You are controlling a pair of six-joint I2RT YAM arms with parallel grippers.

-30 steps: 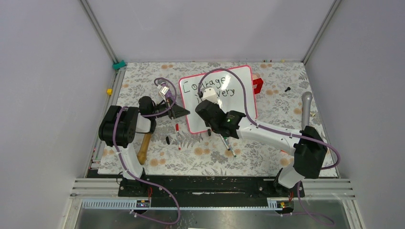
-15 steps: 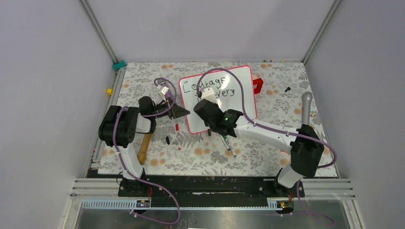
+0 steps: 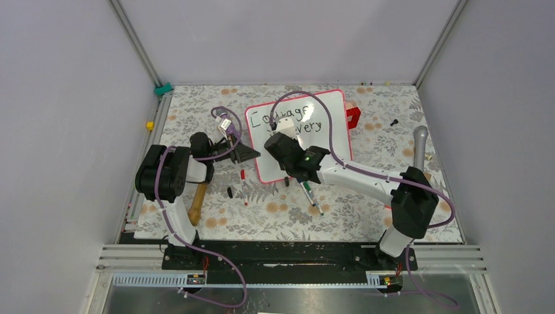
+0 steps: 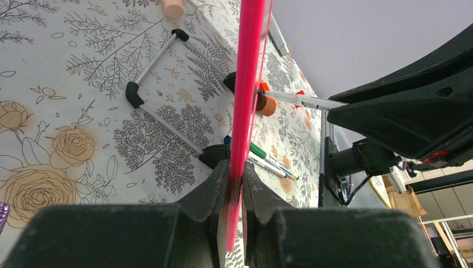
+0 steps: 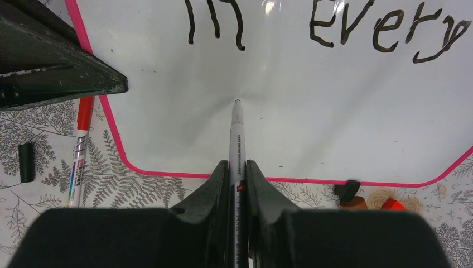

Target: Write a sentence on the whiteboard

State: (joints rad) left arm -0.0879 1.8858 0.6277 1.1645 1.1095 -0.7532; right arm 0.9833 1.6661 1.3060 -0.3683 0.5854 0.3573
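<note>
The whiteboard (image 3: 334, 140), white with a pink frame, lies tilted on the floral table. The sentence (image 3: 280, 116) reads "Courage" on the top line. The right wrist view shows "in" (image 5: 215, 22) and "Every" (image 5: 385, 28) on the second line. My right gripper (image 5: 237, 173) is shut on a black marker (image 5: 236, 134). The marker's tip rests on blank board below "in". My left gripper (image 4: 237, 184) is shut on the whiteboard's pink left edge (image 4: 248, 84). From above it sits at the board's left side (image 3: 252, 154).
A red marker (image 3: 243, 186) and a black cap (image 3: 230, 191) lie left of the board's near corner. More markers (image 3: 311, 199) lie in front of it. A wooden-handled tool (image 3: 196, 203) lies left, a red block (image 3: 353, 116) at the board's right edge, and a grey cylinder (image 3: 419, 147) right.
My right arm has shifted a little to the left, taking the marker leftward over the board's lower part. The left gripper and the board have not moved.
</note>
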